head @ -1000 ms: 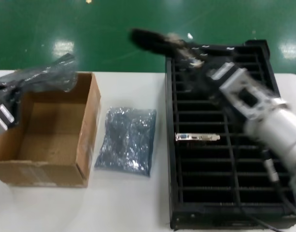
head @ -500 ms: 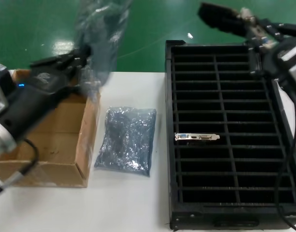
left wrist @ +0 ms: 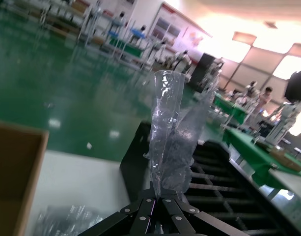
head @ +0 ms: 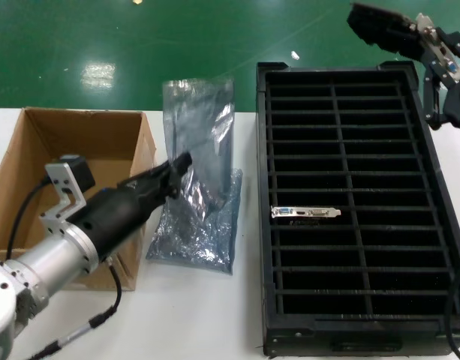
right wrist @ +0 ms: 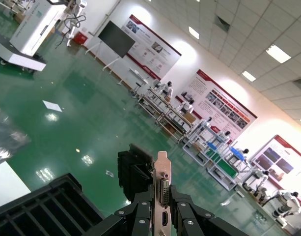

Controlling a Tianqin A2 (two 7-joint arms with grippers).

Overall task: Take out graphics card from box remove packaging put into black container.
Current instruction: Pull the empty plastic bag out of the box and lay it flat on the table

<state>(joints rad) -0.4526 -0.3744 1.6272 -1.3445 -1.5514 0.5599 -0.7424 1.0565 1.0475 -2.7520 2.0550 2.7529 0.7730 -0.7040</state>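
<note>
Since our right gripper (right wrist: 159,206) is clamped on the bracket of a bare graphics card (right wrist: 140,174) and our left gripper (head: 181,166) is pinched on an emptied antistatic bag (head: 199,127), we judge the unpacking of this card done and only its slotting left. The card stands upright above the right fingers (right wrist: 182,206), out past the far corner of the black slotted tray (head: 264,150), so nothing of it is in a slot yet. One sister card (head: 306,212) already sits in a slot about halfway down the tray, nearer to us than the right gripper. A second bag (head: 192,232) lies flat on the white table (head: 199,315) directly below the left gripper, between the cardboard box (head: 79,135) and the tray. The box looks empty from the head camera, though its near floor is hidden behind our left arm.

For room, we see every slot beneath and in front of the right gripper free except the one filled, so a descent looks open; the tray's raised far rim is the edge to clear first. The bag rises above the left fingers (left wrist: 155,209) with the tray's near wall just beside it and the box wall on the other side; we think setting it on the lying bag keeps it off both.
</note>
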